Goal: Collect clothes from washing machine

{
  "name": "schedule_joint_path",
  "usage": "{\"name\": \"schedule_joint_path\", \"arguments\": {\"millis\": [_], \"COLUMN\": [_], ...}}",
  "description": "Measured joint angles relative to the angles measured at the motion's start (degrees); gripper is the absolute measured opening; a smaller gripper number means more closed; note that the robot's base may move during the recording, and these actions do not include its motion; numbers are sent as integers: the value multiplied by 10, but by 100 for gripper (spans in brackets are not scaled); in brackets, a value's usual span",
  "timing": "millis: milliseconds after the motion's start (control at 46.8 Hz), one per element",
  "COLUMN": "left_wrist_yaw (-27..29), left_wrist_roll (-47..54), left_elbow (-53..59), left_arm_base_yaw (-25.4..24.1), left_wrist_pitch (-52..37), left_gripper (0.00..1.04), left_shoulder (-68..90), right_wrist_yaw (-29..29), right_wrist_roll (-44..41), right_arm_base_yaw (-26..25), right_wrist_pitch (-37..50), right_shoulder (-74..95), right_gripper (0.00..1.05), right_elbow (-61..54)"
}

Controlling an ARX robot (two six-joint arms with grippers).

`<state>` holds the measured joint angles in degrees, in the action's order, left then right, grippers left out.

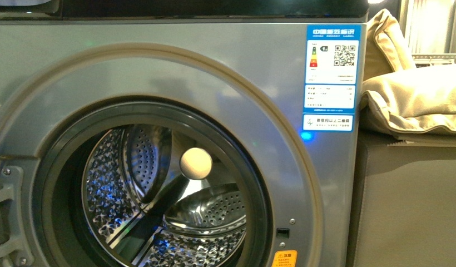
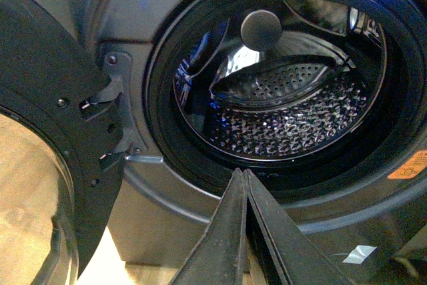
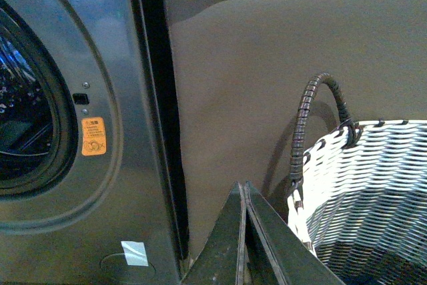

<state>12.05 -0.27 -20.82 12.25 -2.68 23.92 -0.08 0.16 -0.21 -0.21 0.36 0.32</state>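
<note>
Right in front of the robot: the washing machine (image 1: 176,83) fills most of the front view, grey, with a blue label (image 1: 331,75) near its top right corner.
Door: the round glass door (image 2: 40,165) is swung wide open to the side, as the left wrist view shows.
Drum: the shiny steel drum (image 1: 159,211) has lots of little holes, and it looks empty.
Clothes: I cannot see any dark soft garment, not in the drum and not anywhere else in these pictures. It may be in the basket, but the inside of the basket is hidden.
Left gripper (image 2: 244,231): its two black fingers are pressed tight together with nothing between them. It points at the bottom edge of the drum opening.
Right gripper (image 3: 244,238): its fingers are also pressed together, holding nothing. It sits between the machine's right side and the white woven basket (image 3: 373,185).
Basket: it stands just beside the machine, with a dark handle (image 3: 313,118) sticking up.
Cushions: beige cushions (image 1: 415,100) lie up past the machine's top right corner.
Step now: I think the taking-out part is over or nearly over, since the drum is bare.
Next move: probably check the drum once more, then pull the arms back.
</note>
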Motion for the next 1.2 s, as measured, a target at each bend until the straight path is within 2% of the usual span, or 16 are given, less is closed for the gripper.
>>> {"name": "schedule_joint_path", "arguments": {"millis": [171,256,342,576,704,1196], "left_wrist_yaw": [-44,-111,-116,-120,-120,-120], "left_wrist_roll": [0,0,0,0,0,0], "left_elbow": [68,92,114,144,158,187], "left_arm_base_yaw": [-43,-96,-120,-122,-122,-122], "left_wrist_pitch": [-22,-22,-25,-23,32,30], "left_gripper": [4,4,4,4,4,4], "left_shoulder": [-56,-70,-88,-121,-185,-222], "right_wrist_yaw": [0,0,0,0,0,0], "right_wrist_roll": [0,0,0,0,0,0], "right_arm_base_yaw": [0,0,0,0,0,0], "right_wrist_pitch": [0,0,0,0,0,0], "right_shoulder": [-1,-1,-1,-1,-1,-1], "right_gripper": [2,2,2,2,2,2], "right_elbow": [0,0,0,0,0,0]}}
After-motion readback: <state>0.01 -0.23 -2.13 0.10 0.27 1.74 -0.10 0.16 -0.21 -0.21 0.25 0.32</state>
